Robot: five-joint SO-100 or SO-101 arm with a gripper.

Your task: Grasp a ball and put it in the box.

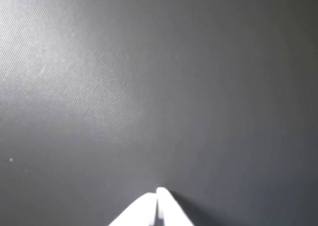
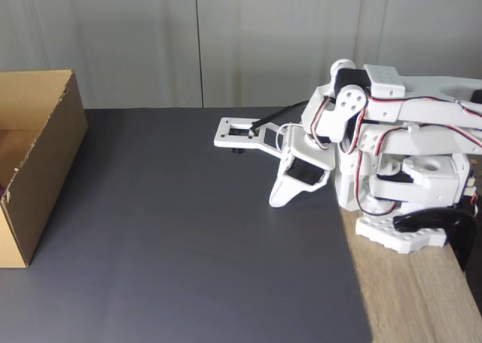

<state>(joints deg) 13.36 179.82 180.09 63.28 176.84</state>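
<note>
The brown cardboard box (image 2: pixel 45 169) stands open-topped at the left edge of the fixed view, cut off by the frame. Inside it, right at the picture's edge, is a tiny purple patch (image 2: pixel 2 186), too small to tell whether it is the ball. The white arm is folded down at the right, far from the box. Its gripper (image 2: pixel 277 201) is nearly level over the dark mat with its tip at or just above the surface. In the wrist view the two white fingers of the gripper (image 1: pixel 159 192) meet at the bottom edge, shut with nothing between them.
A dark grey mat (image 2: pixel 188 245) covers the table between box and arm. The arm's base (image 2: pixel 407 185) sits on a wooden strip (image 2: pixel 414 298) at the right. A white camera bracket (image 2: pixel 237 134) juts left from the wrist.
</note>
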